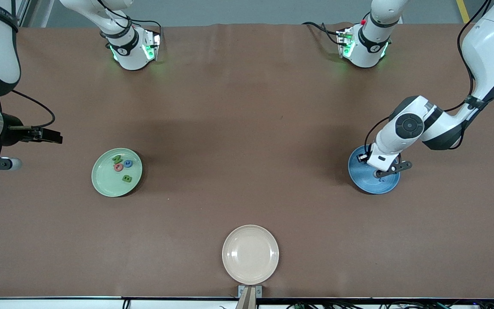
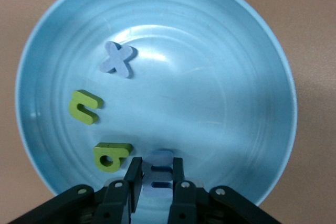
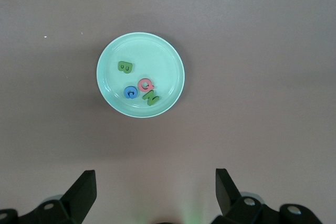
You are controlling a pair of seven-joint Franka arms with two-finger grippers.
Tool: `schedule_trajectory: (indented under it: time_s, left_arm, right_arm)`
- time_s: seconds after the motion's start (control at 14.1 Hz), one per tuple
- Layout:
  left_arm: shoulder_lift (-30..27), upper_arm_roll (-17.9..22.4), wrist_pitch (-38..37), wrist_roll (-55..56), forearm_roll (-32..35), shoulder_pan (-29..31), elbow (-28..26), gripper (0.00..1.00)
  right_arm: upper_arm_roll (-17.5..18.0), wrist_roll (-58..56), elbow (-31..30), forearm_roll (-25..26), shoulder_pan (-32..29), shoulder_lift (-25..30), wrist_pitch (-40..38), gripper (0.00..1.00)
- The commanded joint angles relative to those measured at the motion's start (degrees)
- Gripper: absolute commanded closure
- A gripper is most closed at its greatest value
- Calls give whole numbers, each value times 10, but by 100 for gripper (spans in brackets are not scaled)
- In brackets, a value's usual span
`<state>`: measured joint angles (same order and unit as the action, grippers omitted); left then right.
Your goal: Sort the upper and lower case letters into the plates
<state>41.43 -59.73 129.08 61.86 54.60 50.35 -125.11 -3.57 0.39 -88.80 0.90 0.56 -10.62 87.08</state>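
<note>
The blue plate (image 1: pixel 373 185) lies toward the left arm's end of the table. My left gripper (image 1: pixel 372 170) is low over it. In the left wrist view the gripper (image 2: pixel 157 174) is shut on a pale blue letter (image 2: pixel 159 161) just over the plate's (image 2: pixel 283 77) floor. A pale blue x (image 2: pixel 117 60) and two green letters (image 2: pixel 85 106) (image 2: pixel 110 155) lie in that plate. The mint green plate (image 1: pixel 105 183) holds several letters: green (image 1: pixel 117 159), blue (image 1: pixel 128 163), pink (image 1: pixel 118 167), green (image 1: pixel 127 178). My right gripper (image 1: pixel 52 136) waits open, high beside it; its wrist view shows that plate (image 3: pixel 163 61).
A cream-beige plate (image 1: pixel 250 254) with nothing on it sits close to the front camera at the table's middle. The brown tabletop between the plates is bare. The two arm bases stand along the edge farthest from the camera.
</note>
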Motion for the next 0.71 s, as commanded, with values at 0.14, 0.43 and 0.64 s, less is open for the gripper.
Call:
schedule_trajectory:
  time_s: [0.14, 0.43, 0.64]
  left_arm:
    - [-5, 13, 16, 0, 12, -9, 6, 16]
    - [-13, -7, 11, 12, -13, -3, 34, 0]
    - [-17, -27, 9, 8, -42, 2, 53, 0]
  right_arm:
    - [17, -27, -32, 4, -27, 45, 7, 0]
    - [16, -29, -33, 4, -29, 50, 6, 0]
    - [16, -30, -30, 5, -26, 52, 6, 0]
